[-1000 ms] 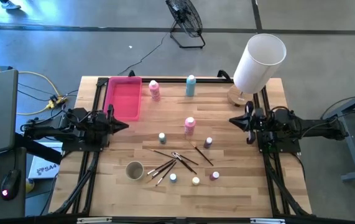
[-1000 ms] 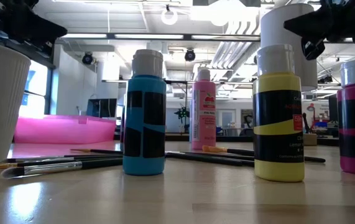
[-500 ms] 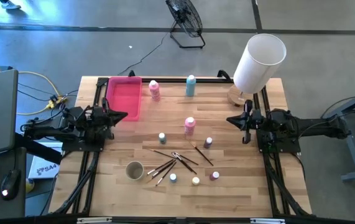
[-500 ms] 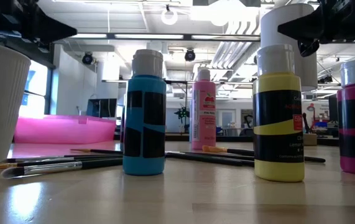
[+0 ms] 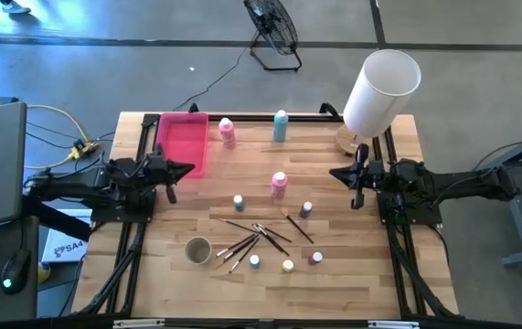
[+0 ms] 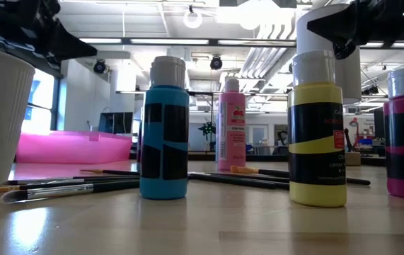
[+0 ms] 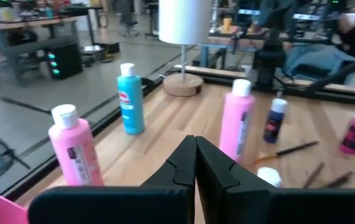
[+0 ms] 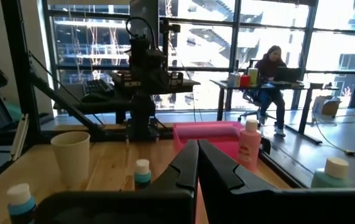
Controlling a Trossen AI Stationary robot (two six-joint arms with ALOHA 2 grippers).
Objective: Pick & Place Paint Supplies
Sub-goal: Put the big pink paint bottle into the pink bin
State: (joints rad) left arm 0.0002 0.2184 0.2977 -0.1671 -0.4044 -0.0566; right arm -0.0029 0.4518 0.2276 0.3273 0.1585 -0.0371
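Note:
Two pink squeeze bottles (image 5: 228, 132) (image 5: 280, 185) and a teal one (image 5: 281, 126) stand upright on the wooden table. Several small capped paint pots (image 5: 239, 202) (image 5: 306, 209) (image 5: 288, 266) stand around a loose scatter of thin brushes (image 5: 256, 236) lying flat. My left gripper (image 5: 187, 168) hovers shut at the table's left side, just near of the pink tray, pointing level toward the middle. My right gripper (image 5: 334, 174) hovers shut at the right side, near the lamp's base, pointing level toward the left. In the wrist views both pairs of fingers (image 7: 195, 140) (image 8: 198, 144) are closed on nothing.
A pink tray (image 5: 181, 143) sits at the far left of the table. A white lamp (image 5: 379, 91) stands at the far right corner. A pale cup (image 5: 197, 249) stands near the brushes. A black frame (image 5: 242, 116) rims the table. People sit at desks in the room beyond.
My left gripper has swung its tip toward the far edge and moved a little toward the table's middle. My right gripper has moved a little toward the table's left and rolled slightly. Both stay shut, and nothing on the table has moved.

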